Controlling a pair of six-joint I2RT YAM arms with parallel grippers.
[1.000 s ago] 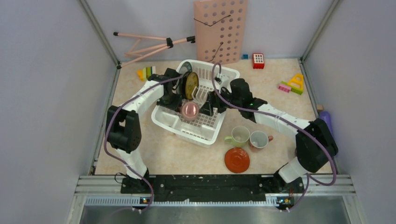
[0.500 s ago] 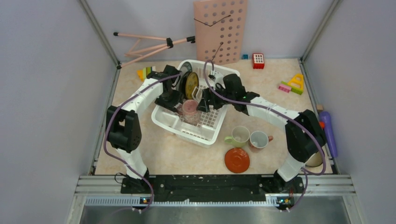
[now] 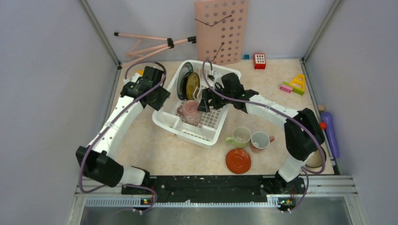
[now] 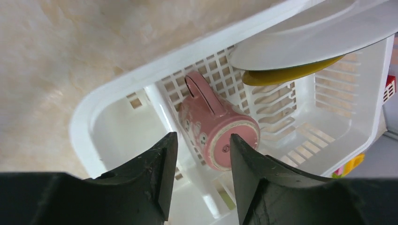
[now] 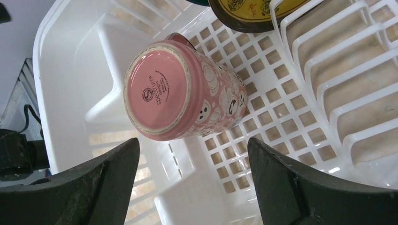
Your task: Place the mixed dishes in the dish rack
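The white dish rack (image 3: 206, 126) stands mid-table. A pink mug (image 3: 190, 108) lies tilted in it, base showing; it also shows in the left wrist view (image 4: 218, 129) and the right wrist view (image 5: 183, 91). A yellow plate (image 3: 191, 85) and a dark plate (image 3: 183, 78) stand in the tines. My left gripper (image 3: 160, 99) is open and empty, just outside the rack's left rim (image 4: 108, 108). My right gripper (image 3: 205, 101) is open and empty over the rack, close to the mug but not touching it. A pale-green mug (image 3: 241, 136), a maroon mug (image 3: 259, 139) and an orange saucer (image 3: 238, 160) sit on the table.
A pink perforated board (image 3: 221, 29) and a pink folding stand (image 3: 150, 44) are at the back wall. Toy blocks (image 3: 294, 85) lie at the back right, a red one (image 3: 259, 60) near the board. A purple bottle (image 3: 329, 131) lies by the right wall.
My left arm has drawn back leftwards out of the rack. The pink mug has tipped from base-up to tilted. My right gripper has edged a little further over the rack.
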